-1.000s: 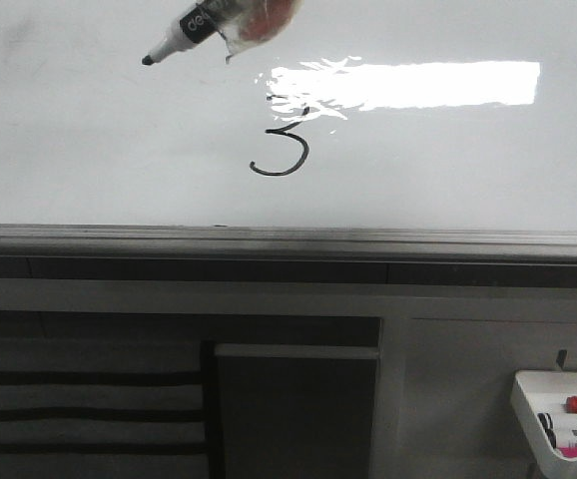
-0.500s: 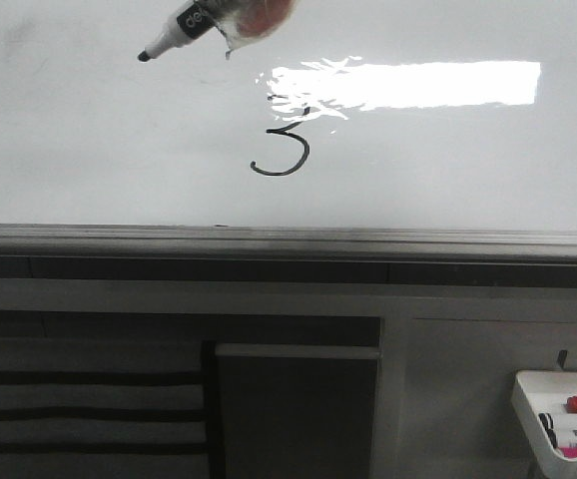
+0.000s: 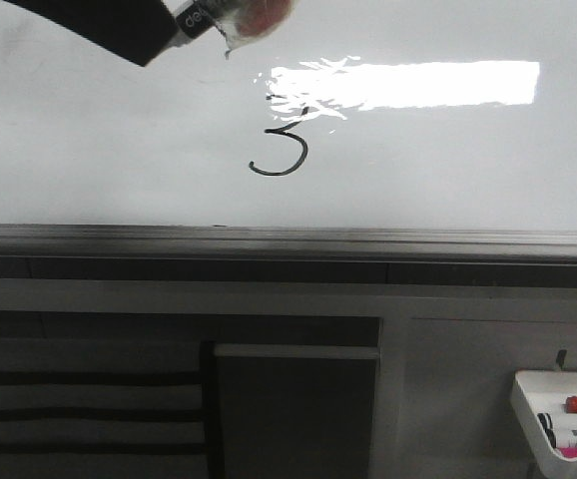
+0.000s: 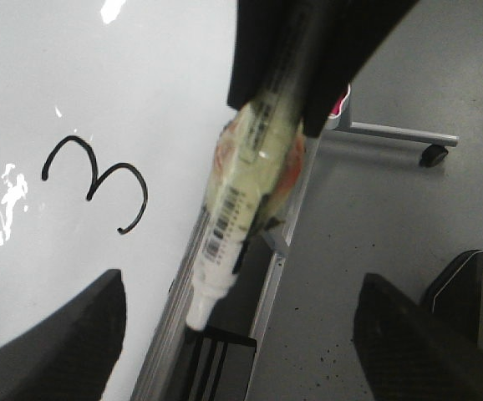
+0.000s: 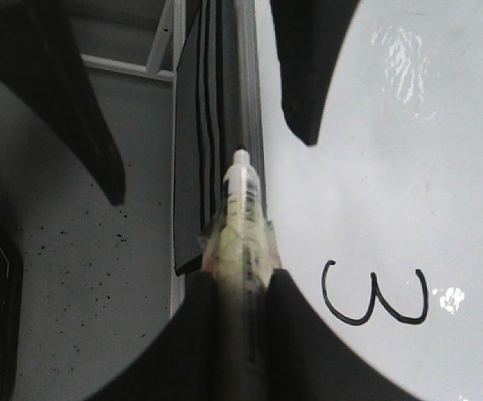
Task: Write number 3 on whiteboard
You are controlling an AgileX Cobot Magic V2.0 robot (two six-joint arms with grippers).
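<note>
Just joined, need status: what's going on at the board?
The number 3 is written in black on the whiteboard. The right gripper is shut on a marker, held off the board up and to the left of the digit. The left gripper is open, with its fingers on either side of the marker's free end, not gripping it.

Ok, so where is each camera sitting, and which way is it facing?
Front view: on the robot, facing forward at the whiteboard; shows the number 3, the marker and a dark piece of an arm at the top edge.
Left wrist view: on the left arm, looking along the board; the left gripper jaws stand open.
Right wrist view: on the right arm, looking along the board; the right gripper jaws are shut on the marker.
Shared: all three show the 3 and the marker.
</note>
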